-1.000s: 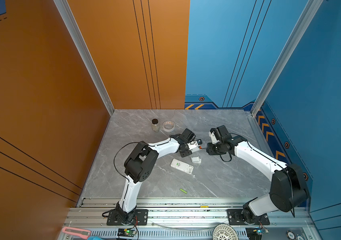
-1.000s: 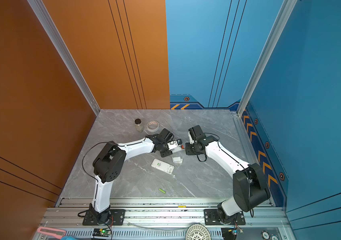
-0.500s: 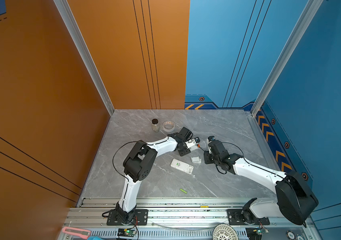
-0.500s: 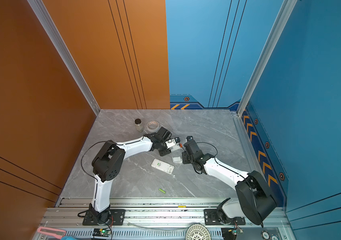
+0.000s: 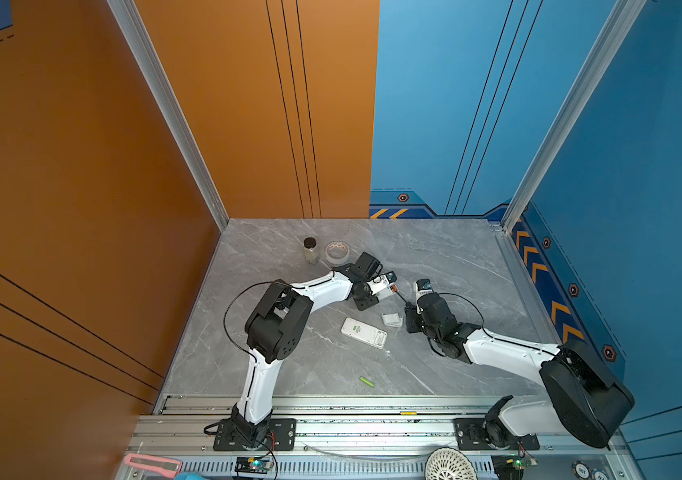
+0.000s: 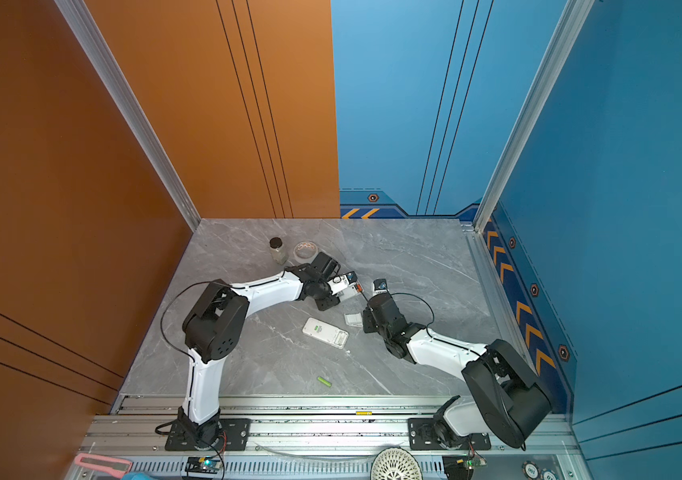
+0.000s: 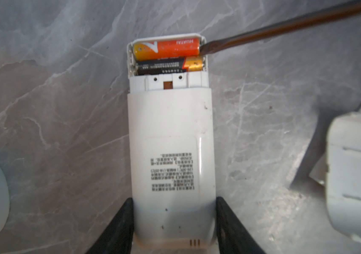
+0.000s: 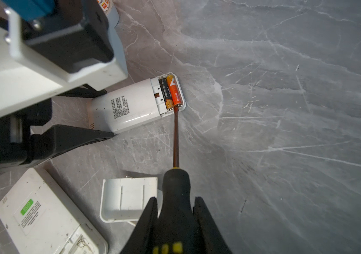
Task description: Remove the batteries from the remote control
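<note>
In a top view the left claw (image 5: 376, 291) clamps the white remote (image 5: 386, 286); the green battery (image 5: 366, 381) lies loose on the tabletop (image 5: 455, 257), well apart from both claws; in the left wrist view the orange-red battery (image 7: 166, 49) sits in the slot farthest from the claw, the screwdriver (image 7: 285, 24) tip touching its end; in the right wrist view the right claw (image 8: 176, 211) is closed on the screwdriver's handle; best to lever gently upward with the remote pinned, lest the tip slip.
</note>
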Controlling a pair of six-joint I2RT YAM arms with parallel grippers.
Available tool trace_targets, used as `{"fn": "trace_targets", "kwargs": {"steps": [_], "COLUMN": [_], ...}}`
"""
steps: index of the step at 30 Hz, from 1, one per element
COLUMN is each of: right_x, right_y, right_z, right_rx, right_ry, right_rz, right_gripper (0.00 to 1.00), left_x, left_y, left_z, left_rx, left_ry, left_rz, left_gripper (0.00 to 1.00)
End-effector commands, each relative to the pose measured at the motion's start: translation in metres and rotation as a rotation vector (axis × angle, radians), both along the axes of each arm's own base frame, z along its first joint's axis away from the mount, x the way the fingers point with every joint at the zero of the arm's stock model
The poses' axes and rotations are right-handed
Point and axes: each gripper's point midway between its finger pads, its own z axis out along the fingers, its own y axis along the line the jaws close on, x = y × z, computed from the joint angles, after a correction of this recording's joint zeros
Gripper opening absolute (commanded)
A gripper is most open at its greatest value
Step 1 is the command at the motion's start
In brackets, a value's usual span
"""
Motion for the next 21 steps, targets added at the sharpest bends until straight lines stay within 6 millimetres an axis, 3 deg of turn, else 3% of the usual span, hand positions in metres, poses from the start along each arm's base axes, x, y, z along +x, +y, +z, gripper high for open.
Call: {"fn": "trace_targets", "kwargs": {"steps": [1,8,21], "right_x": [0.023,0.031,0.031], "right_y": [0.004,0.004,-0.003], "right_z": [0.033,0.057,0.07], "right_rx": [0.071,0.105,0.116], "right_ry": [-0.137,-0.199,-0.22], "right_rz": [-0.043,-0.048,-0.062], "right_gripper": [0.0,0.0,0.0], "left_x": [-0.065,-0.064,-0.063], "left_y": [-0.01,-0.008,-0.006], "left_z": [-0.022,-0.025,-0.027], "left_rx": [0.0,0.013,0.029], "left_ry": [0.217,0.214,0.207], "left_rz": [-0.158,-0.151,-0.136], "left_gripper": [0.09,0.09,0.08]}}
